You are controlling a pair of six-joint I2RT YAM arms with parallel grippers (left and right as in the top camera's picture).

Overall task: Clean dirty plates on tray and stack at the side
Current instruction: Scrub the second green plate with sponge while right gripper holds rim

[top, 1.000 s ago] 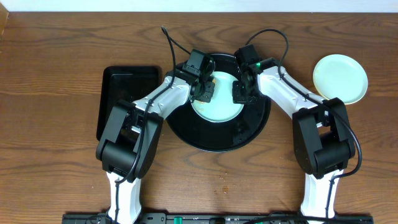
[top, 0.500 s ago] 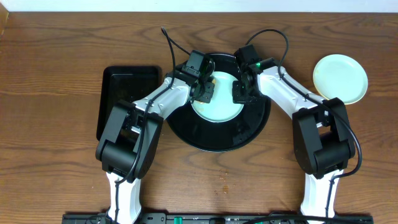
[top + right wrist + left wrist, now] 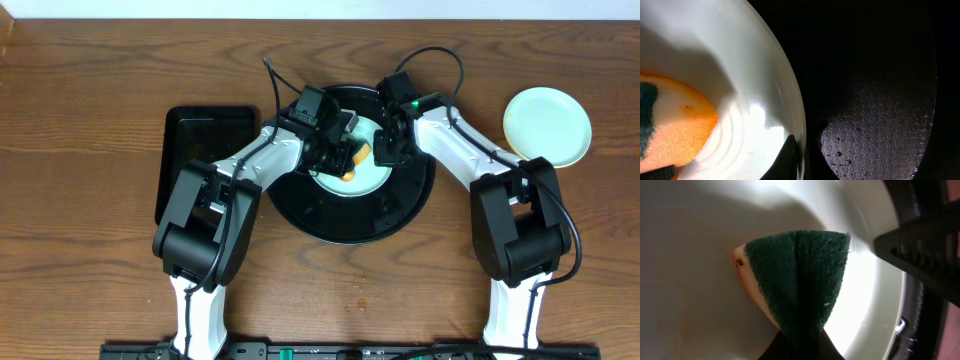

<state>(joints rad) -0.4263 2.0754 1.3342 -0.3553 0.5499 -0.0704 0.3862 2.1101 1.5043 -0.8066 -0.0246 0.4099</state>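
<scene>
A pale blue plate (image 3: pixel 352 165) lies in the round black tray (image 3: pixel 350 222). My left gripper (image 3: pixel 338 152) is shut on a sponge (image 3: pixel 353 160), orange with a green scouring face (image 3: pixel 800 280), and presses it onto the plate (image 3: pixel 695 270). My right gripper (image 3: pixel 385 148) is shut on the plate's right rim (image 3: pixel 792 115), one finger inside and one outside; the sponge (image 3: pixel 675 127) shows at the left of the right wrist view. A pale yellow plate (image 3: pixel 547 126) lies on the table at the far right. No third plate can be made out.
A smaller rectangular black tray (image 3: pixel 197 150) lies left of the round tray. The round tray's floor (image 3: pixel 880 120) is wet with drops. Cables arch above both wrists at the back of the table.
The left gripper has swept the sponge to the right across the plate, so the orange side now shows near the right gripper. The right arm and plate have not moved.
</scene>
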